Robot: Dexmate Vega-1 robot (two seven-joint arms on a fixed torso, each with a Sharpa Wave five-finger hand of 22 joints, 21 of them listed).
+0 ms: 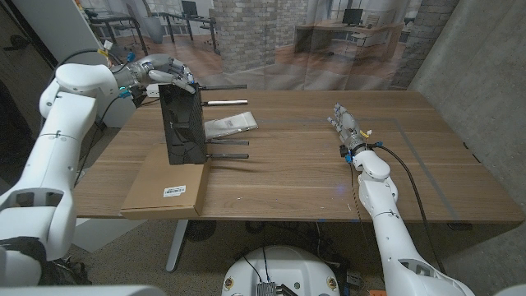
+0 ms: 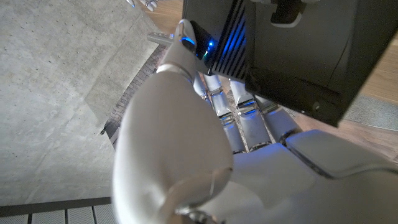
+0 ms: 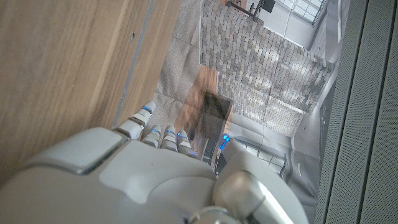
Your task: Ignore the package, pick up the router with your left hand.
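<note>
Black, boxy plastic router [image 1: 182,123] stands on end near the worktop's left edge, my left hand [image 1: 161,72] gripping its top; my right hand [image 1: 348,127] waits toward the right edge, fingers straight, holding nothing. The flat brown cardboard package [image 1: 167,183] lies touching the router's base. A silvery pouch [image 1: 229,125] and antennas [image 1: 225,148] sit alongside. Left wrist view: my fingers [image 2: 252,127] press the router's [image 2: 298,50] casing — a top-only hold, it could swing or slip.

The black router [image 1: 182,125] stands up on its edge, its thin antennas sticking out sideways, with the left hand [image 1: 162,72] holding its top.
</note>
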